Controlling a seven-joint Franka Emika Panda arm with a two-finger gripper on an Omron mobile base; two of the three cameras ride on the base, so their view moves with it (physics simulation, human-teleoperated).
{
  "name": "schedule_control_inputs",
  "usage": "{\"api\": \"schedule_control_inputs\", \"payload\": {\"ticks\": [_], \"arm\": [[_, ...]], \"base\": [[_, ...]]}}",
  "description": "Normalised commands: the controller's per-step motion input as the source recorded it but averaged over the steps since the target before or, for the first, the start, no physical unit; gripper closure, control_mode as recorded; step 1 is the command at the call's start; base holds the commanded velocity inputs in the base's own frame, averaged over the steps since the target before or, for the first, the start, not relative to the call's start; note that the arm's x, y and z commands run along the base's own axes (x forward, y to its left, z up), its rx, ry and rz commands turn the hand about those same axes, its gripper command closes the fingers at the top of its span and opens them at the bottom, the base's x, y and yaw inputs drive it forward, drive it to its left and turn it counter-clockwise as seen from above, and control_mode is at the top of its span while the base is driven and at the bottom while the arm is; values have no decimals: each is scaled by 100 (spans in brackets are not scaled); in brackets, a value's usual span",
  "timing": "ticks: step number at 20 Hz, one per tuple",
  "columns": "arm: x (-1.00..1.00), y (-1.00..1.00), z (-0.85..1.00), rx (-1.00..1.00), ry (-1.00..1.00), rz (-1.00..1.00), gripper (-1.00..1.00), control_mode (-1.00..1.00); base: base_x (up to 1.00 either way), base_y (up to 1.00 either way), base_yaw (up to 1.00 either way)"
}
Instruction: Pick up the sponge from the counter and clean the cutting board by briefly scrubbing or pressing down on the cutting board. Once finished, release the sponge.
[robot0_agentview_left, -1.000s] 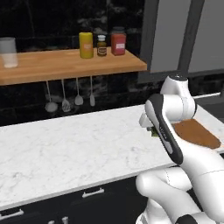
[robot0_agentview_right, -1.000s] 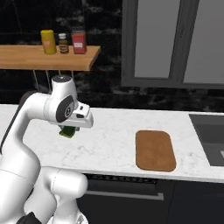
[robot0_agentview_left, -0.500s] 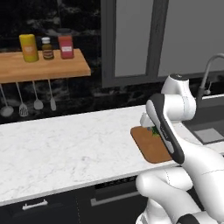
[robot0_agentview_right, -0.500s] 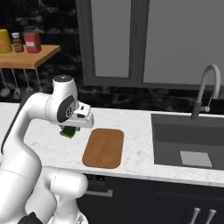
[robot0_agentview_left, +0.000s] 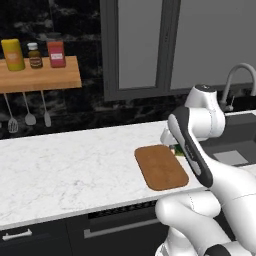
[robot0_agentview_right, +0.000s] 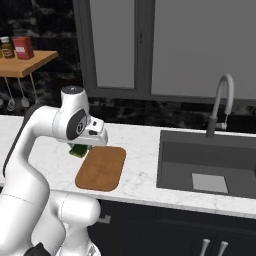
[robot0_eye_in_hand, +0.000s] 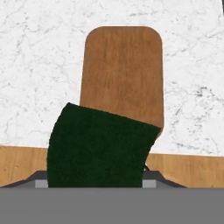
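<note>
The pincer (robot0_agentview_right: 79, 148) is clamped on the sponge (robot0_eye_in_hand: 98, 146), holding it in the air above the bench (robot0_agentview_left: 65, 170), near one short end of the cutting board (robot0_agentview_right: 101, 167). The board lies flat on the white marble beside the sink (robot0_agentview_right: 207, 167). From the hand camera, the dark green sponge overlaps the board's near end.

One cutting board (robot0_agentview_left: 161, 167), one sponge (robot0_eye_in_hand: 98, 146), one counter (robot0_agentview_left: 70, 170). Three jars (robot0_agentview_left: 35, 54) on one wooden shelf (robot0_agentview_left: 40, 80). Four hanging utensils (robot0_agentview_left: 29, 111). One sink (robot0_agentview_right: 207, 167), one faucet (robot0_agentview_right: 220, 105). Two grey cabinet doors (robot0_agentview_left: 180, 42).
</note>
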Motion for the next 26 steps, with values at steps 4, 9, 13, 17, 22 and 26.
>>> {"api": "schedule_control_inputs", "payload": {"ticks": [4,9,13,17,22,26], "arm": [[0,2,-23,2,0,10,100,-100],[9,-8,-47,8,0,1,100,-100],[3,1,-45,6,0,7,100,-100],[0,1,-51,-1,0,3,100,-100],[3,5,-28,0,0,0,100,-100],[1,37,-26,-4,0,-1,100,-100]], "base": [[0,0,0],[0,0,0],[0,0,0],[0,0,0],[0,0,0],[0,0,0]]}}
